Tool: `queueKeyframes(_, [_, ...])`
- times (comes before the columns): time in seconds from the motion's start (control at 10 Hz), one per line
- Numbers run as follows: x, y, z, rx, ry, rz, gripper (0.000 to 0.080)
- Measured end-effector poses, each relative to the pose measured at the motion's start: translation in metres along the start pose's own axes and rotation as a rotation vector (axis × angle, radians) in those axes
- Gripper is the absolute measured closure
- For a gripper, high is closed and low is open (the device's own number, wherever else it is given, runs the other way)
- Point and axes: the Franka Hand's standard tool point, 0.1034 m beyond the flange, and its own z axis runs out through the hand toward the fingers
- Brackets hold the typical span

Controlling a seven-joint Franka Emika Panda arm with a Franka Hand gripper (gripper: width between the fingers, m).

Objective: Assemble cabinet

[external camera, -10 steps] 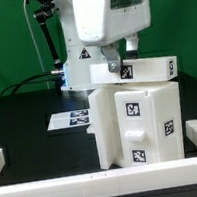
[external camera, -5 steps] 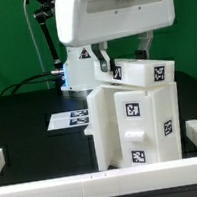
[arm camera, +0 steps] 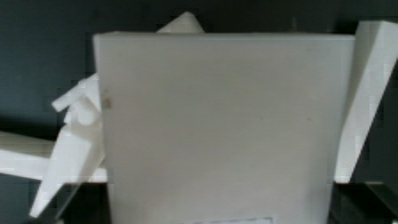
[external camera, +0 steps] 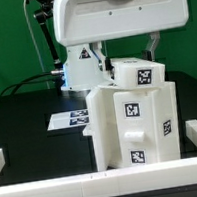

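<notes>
Hanging at the exterior view's upper right, the gripper (external camera: 130,50) pinched a stiff, light-looking white panel (external camera: 139,74) by its edges above the cabinet (external camera: 135,122).

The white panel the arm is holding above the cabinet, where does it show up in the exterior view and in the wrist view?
Exterior view: the white panel sits tilted on top of the cabinet body, just under the gripper, right of centre.
Wrist view: the white panel fills the middle of the picture as a big flat face.
Shared landmark: the black table shows in both, dark around the panel in the wrist view.
</notes>
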Motion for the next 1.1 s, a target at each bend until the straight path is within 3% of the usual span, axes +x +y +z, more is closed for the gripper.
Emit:
queueKeyframes(0.7, [0.000, -0.008, 0.002, 0.041, -0.006, 0.629, 0.0236])
queueKeyframes(0.9, [0.002, -0.012, 0.002, 0.040, 0.003, 0.756, 0.0236])
queueKeyframes(1.0, [0.005, -0.019, 0.001, 0.022, 0.023, 0.805, 0.0236])
queueKeyframes(1.1, [0.005, -0.024, 0.002, 0.022, 0.035, 0.809, 0.0236])
